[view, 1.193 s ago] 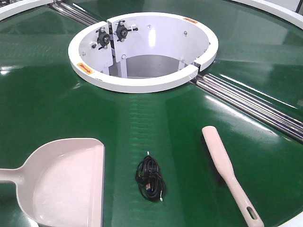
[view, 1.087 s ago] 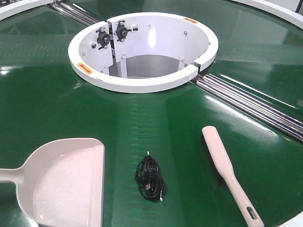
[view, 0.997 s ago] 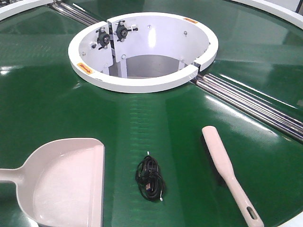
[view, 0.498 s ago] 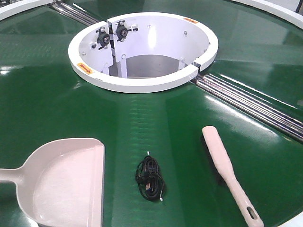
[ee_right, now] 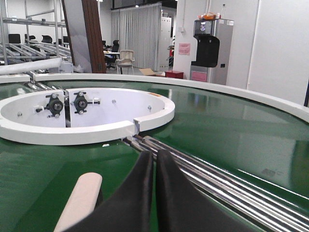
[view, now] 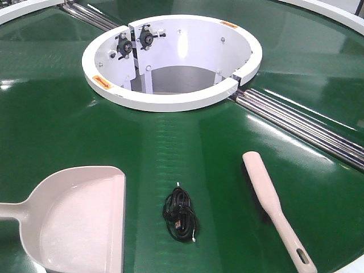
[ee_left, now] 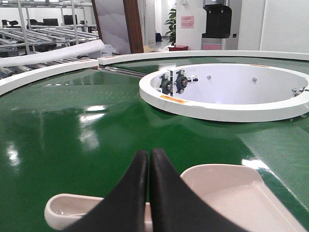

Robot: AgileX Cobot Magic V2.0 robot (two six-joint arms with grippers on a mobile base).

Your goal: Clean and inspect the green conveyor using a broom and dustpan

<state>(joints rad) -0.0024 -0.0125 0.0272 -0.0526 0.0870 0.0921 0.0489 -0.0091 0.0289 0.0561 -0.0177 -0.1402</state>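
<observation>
Left gripper [ee_left: 148, 155] and right gripper [ee_right: 154, 155] both have their fingers pinched together on nothing, with the green conveyor [view: 68, 114] spreading out below and ahead of them. Dustpan [ee_left: 231, 193] sits right under the left one's tips, handle running off to their left, and the broom [ee_right: 79, 198] lies just left of the right one's tips. Both look like light, stiff, kinda slick plastic, so I'd grab each by its thin handle, not the wide end.
</observation>
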